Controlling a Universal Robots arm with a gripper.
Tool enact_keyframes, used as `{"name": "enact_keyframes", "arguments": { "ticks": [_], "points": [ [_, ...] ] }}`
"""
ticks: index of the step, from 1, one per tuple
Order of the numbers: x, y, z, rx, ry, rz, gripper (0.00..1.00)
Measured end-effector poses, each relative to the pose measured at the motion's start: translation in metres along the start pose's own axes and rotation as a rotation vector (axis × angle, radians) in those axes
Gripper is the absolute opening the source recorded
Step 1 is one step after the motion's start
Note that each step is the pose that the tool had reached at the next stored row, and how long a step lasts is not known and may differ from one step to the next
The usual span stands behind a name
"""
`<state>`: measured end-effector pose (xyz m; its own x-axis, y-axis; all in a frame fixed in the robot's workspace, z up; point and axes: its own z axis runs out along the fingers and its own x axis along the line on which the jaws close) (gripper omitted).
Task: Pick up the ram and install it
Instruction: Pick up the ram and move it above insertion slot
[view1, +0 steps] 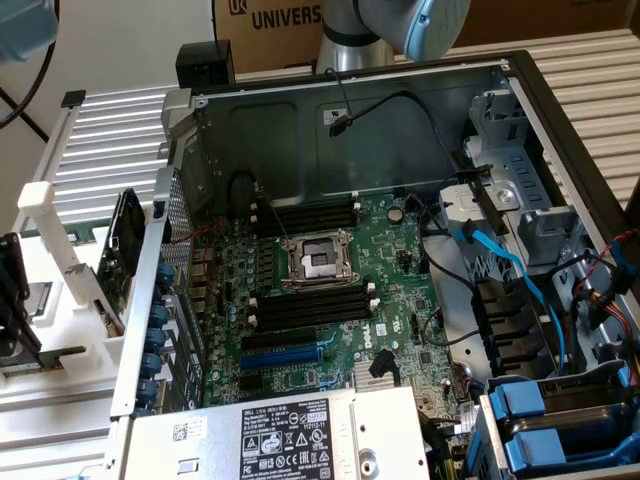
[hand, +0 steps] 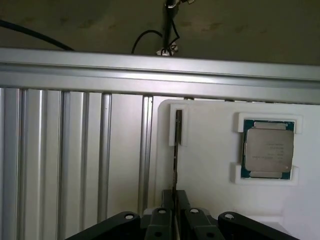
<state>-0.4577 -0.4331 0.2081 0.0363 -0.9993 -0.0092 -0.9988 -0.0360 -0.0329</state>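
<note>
Tool: seen from the wrist view, the tool (hand: 175, 196) has its two black fingers (hand: 166, 200) drawn narrow, pressed against either side of the ram.
Ram: the ram (hand: 175, 160) stands on edge as a thin dark strip. It runs from between the fingers to a white bracket (hand: 181, 126) that holds its far end.
Tray: a white tray (hand: 210, 170) carries the bracket. Well apart from the ram, a square silver processor chip (hand: 268, 149) sits between two white corner pieces.
Table: the tray lies on a table (hand: 60, 160) of ribbed aluminium slats, with an aluminium rail (hand: 150, 75) crossing beyond it and a black cable (hand: 170, 30) hanging past the rail.
Case: the exterior view takes in an open computer case (view1: 300, 130) with the motherboard (view1: 400, 260) exposed.
Slots: long black memory slots (view1: 305, 215) lie empty on both sides of the processor socket (view1: 318, 262).
Other parts: a power supply (view1: 285, 435) with a black label sits at the case's near edge, and a blue cable (view1: 510, 265) crosses the exterior view's right.
Arm: the robot arm (view1: 400, 25) rises behind the case, before a cardboard box (view1: 275, 20).
Fixture: white supports (view1: 60, 260) stand outside the case at the exterior view's left.
</note>
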Motion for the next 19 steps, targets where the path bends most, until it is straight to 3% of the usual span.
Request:
{"name": "enact_keyframes", "arguments": {
  "ticks": [7,12,19],
  "points": [
    [0.0002,0.0002,0.0007,0.0002,-0.0001,0.0,0.18],
    [0.0004,0.0007,-0.0052,0.0001,-0.0001,0.0,0.18],
    [0.0018,0.0011,-0.0053,0.0009,-0.0039,0.0,0.2]
  ]
}}
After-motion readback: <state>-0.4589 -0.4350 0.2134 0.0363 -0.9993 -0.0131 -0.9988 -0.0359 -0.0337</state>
